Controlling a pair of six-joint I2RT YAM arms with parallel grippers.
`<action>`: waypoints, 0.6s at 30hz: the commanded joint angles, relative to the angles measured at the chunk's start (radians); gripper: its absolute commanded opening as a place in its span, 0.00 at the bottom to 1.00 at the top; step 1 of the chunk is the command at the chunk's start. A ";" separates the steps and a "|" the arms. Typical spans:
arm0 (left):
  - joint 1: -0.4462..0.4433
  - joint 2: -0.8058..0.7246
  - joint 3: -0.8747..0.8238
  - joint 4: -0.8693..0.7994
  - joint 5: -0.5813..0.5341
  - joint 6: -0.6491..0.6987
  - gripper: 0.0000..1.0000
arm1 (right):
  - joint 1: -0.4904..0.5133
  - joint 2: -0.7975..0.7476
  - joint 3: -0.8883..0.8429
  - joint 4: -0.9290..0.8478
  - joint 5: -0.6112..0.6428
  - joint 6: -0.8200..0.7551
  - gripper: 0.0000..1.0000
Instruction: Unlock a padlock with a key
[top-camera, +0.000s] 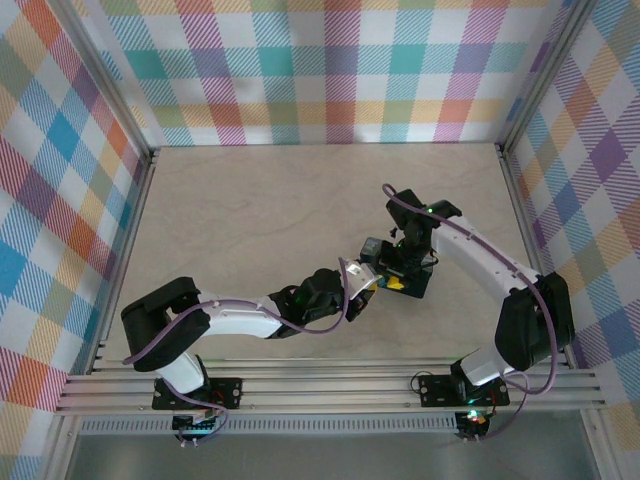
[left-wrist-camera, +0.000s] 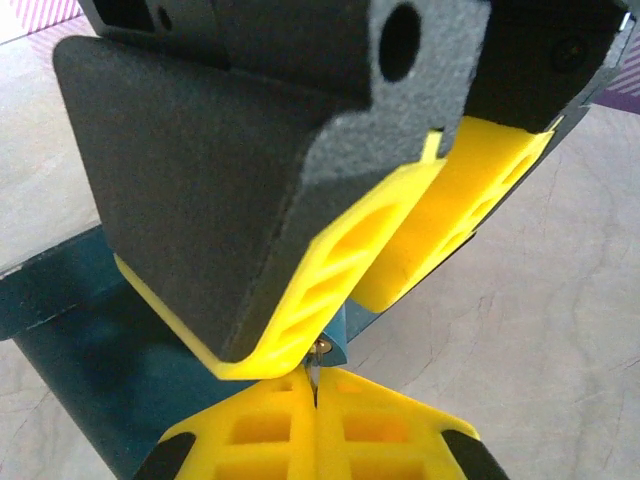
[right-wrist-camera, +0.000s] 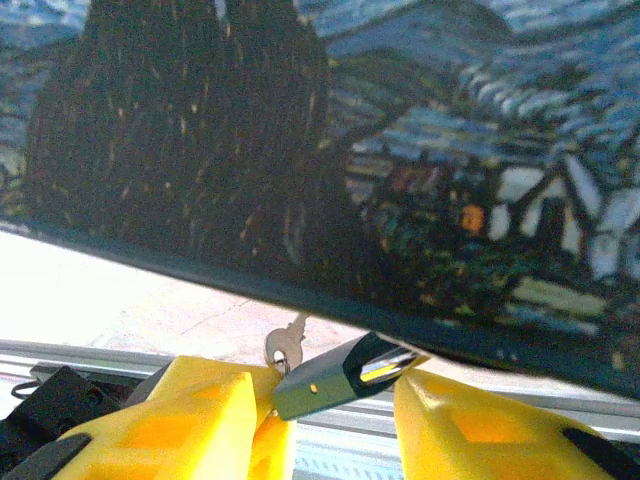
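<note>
While the left gripper is pinched shut on a key, the right gripper stands partly open, its yellow fingers on either side of the grey padlock, with the key touching it. Both grippers meet mid-table, just near of a painted box. Bare table lies far and left, and a rail edges the near side.

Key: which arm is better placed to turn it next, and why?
Left, probably: the left gripper is shut on the key, beside the padlock lying between the fingers of the right gripper.
</note>
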 joint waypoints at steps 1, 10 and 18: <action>-0.032 -0.013 0.016 0.128 0.056 -0.009 0.00 | 0.002 0.014 -0.018 0.041 0.048 -0.012 0.43; -0.036 0.001 0.012 0.142 0.053 -0.017 0.00 | 0.002 -0.006 -0.054 0.068 0.087 0.027 0.33; -0.051 0.013 0.015 0.143 0.053 -0.014 0.00 | 0.003 -0.017 -0.064 0.067 0.088 0.031 0.06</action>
